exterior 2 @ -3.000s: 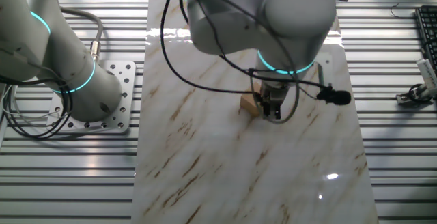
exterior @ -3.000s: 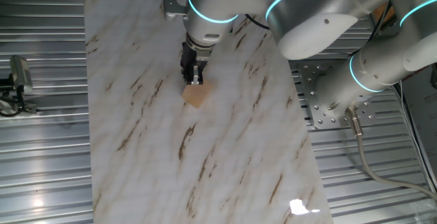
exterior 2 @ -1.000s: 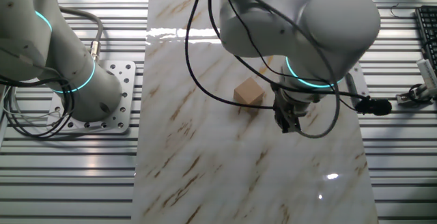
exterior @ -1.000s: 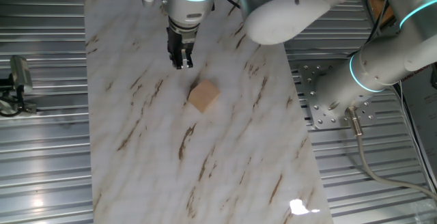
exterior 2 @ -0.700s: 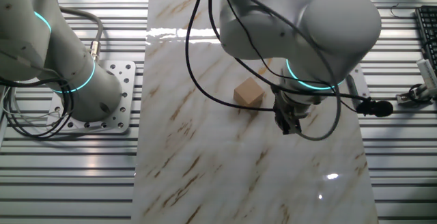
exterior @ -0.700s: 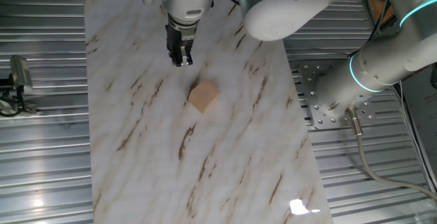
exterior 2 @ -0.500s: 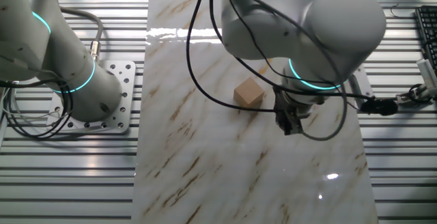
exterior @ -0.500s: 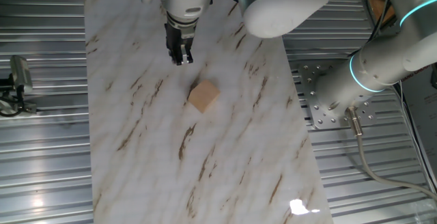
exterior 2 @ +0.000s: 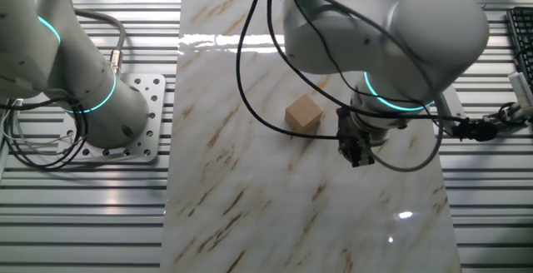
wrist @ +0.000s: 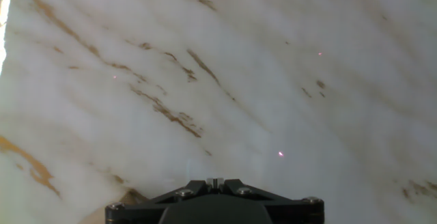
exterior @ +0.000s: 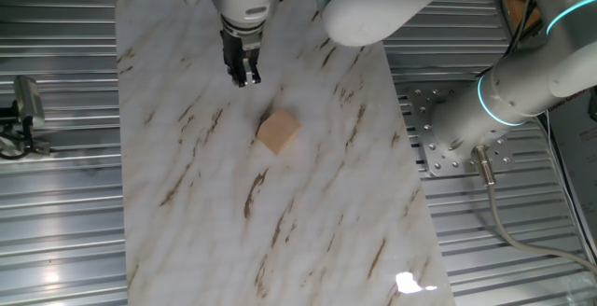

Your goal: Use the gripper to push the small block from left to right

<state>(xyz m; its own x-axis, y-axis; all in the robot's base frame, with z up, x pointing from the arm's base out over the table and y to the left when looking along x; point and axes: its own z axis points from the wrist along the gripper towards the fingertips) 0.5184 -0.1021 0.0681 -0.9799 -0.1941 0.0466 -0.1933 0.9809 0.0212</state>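
The small block (exterior: 278, 132) is a light tan wooden cube lying on the marble tabletop (exterior: 326, 213). It also shows in the other fixed view (exterior 2: 303, 113). My gripper (exterior: 242, 75) is shut and empty, pointing down at the table, up and to the left of the block with a clear gap between them. In the other fixed view the gripper (exterior 2: 356, 153) is right of and below the block. In the hand view the shut fingertips (wrist: 215, 182) meet over bare marble; a tan corner (wrist: 130, 198) at the bottom left may be the block.
My own grey arm with cyan rings (exterior: 522, 91) stands on a perforated base plate (exterior: 438, 138) beside the table. It shows at the left in the other fixed view (exterior 2: 75, 81). Ribbed metal flooring surrounds the tabletop. A cable hangs near the gripper (exterior 2: 416, 152).
My gripper has drifted slightly further away from the block, staying shut. The block has not moved over the last second; three seconds ago the gripper was against it.
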